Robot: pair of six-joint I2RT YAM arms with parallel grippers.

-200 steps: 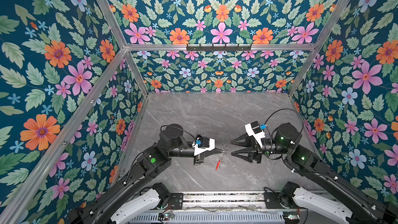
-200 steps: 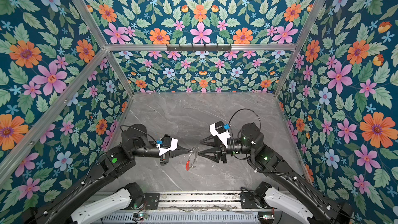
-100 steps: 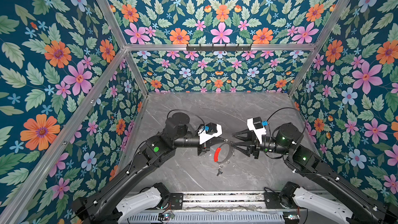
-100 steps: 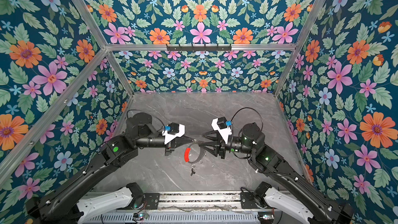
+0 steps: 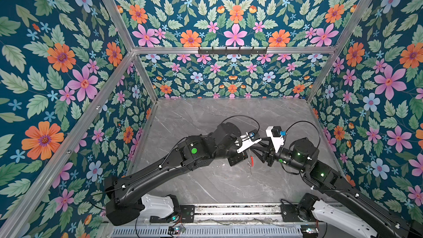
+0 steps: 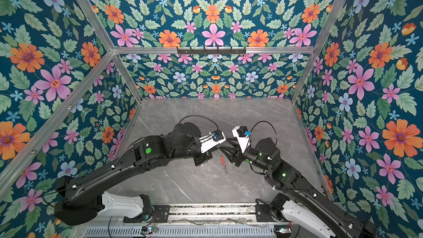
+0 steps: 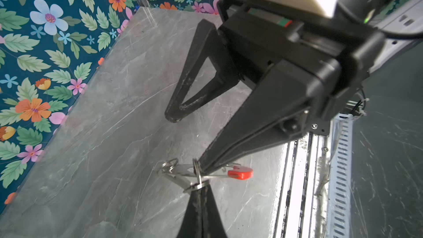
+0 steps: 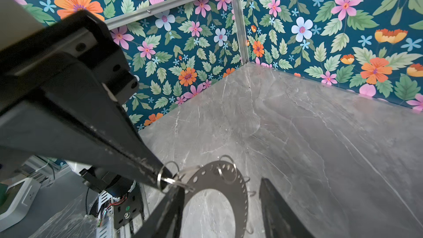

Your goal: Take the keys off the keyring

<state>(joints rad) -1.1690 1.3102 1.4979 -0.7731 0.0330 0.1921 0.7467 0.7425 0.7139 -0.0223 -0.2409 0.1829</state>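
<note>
The tabletop (image 5: 206, 122) was a grey, marble-veined slab, scuffed with fine scratches. Around it stood walls (image 5: 57, 65) papered in dark teal with orange, pink and pale blue flowers. A bare aluminium frame (image 5: 119, 69) ran along the corners, and a black bar of hooks (image 5: 232, 51) hung on the back rail. A slotted metal rail (image 5: 229, 211) ran along the front edge. Near the middle, the two arms met tip to tip above the slab. The left hand (image 7: 200, 186) was pinched together on a small split ring of the keyring (image 8: 240, 179), holding it clear of the stone, its red sleeve (image 7: 240, 172) showing. The keys (image 7: 177, 178) dangled beside the pinch. The right hand (image 7: 185, 141) stood apart, one fingertip against the ring cluster.
</note>
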